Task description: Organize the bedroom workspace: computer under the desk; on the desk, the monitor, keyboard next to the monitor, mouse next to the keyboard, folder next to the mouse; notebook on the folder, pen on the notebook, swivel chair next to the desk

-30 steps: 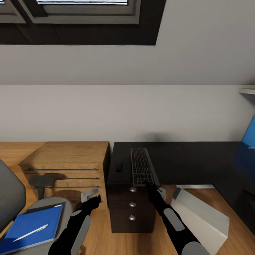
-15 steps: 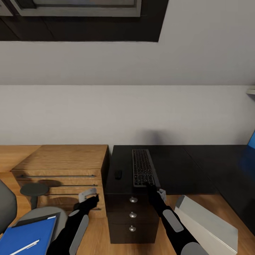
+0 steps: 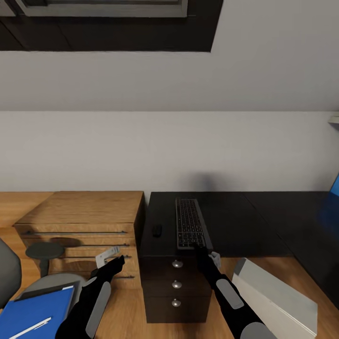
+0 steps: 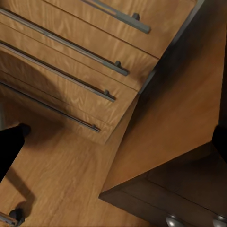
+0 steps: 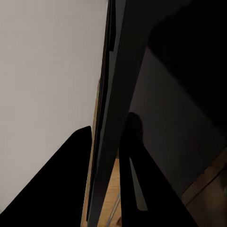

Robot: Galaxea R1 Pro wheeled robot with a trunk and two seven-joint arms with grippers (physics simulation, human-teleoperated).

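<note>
Keyboard [image 3: 189, 222] near end hides the right gripper [image 3: 197, 246] clamped on it; left gripper [image 3: 107, 258] unclear

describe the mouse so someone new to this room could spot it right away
Find the glossy black desk right of the wooden chest of drawers. Above its knobbed drawers lies the keyboard; the mouse is the small black lump left of it, far smaller and keyless.

left arm [image 3: 92, 301]: glossy black shell, grey oval panel | right arm [image 3: 226, 294]: same | claws: black
</note>
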